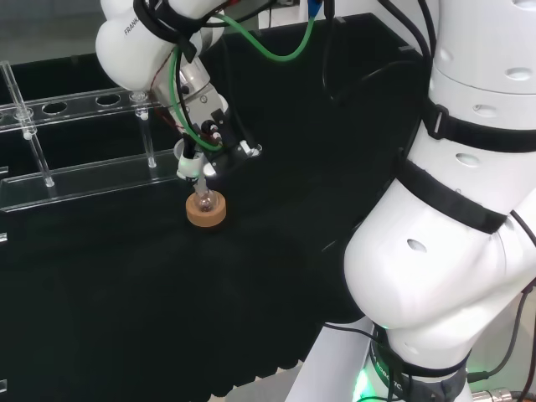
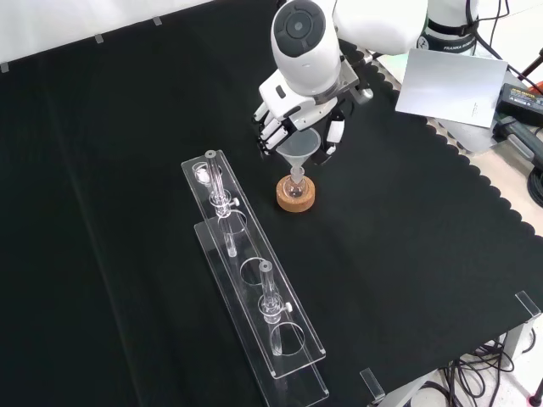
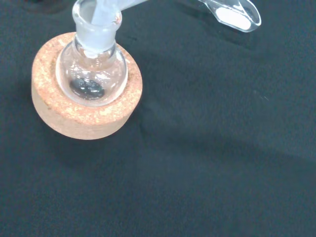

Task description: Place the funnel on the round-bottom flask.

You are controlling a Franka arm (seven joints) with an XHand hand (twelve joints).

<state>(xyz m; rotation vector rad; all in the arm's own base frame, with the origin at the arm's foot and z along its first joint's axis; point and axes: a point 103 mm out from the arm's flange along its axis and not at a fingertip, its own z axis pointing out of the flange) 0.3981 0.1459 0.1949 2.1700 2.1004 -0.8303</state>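
A small clear round-bottom flask [image 1: 203, 202] [image 2: 295, 186] [image 3: 92, 74] stands upright in a cork ring [image 1: 206, 214] [image 2: 298, 200] [image 3: 84, 116] on the black cloth. Right above it the hand [image 1: 207, 117] [image 2: 288, 114] is shut on a clear funnel [image 1: 190, 162] [image 2: 302, 149], with fingers on one side of the cone and the thumb on the other. The funnel's stem [image 3: 98, 12] points down and reaches into the flask's neck in the wrist view. Something small and dark lies at the flask's bottom.
One long clear rack with holes [image 2: 222, 222] [image 2: 280, 356] [image 1: 75, 180] stands beside the flask, to its left in both the front and head views. A grey plate [image 2: 448, 83] rests at the cloth's scalloped edge, top right in the front view.
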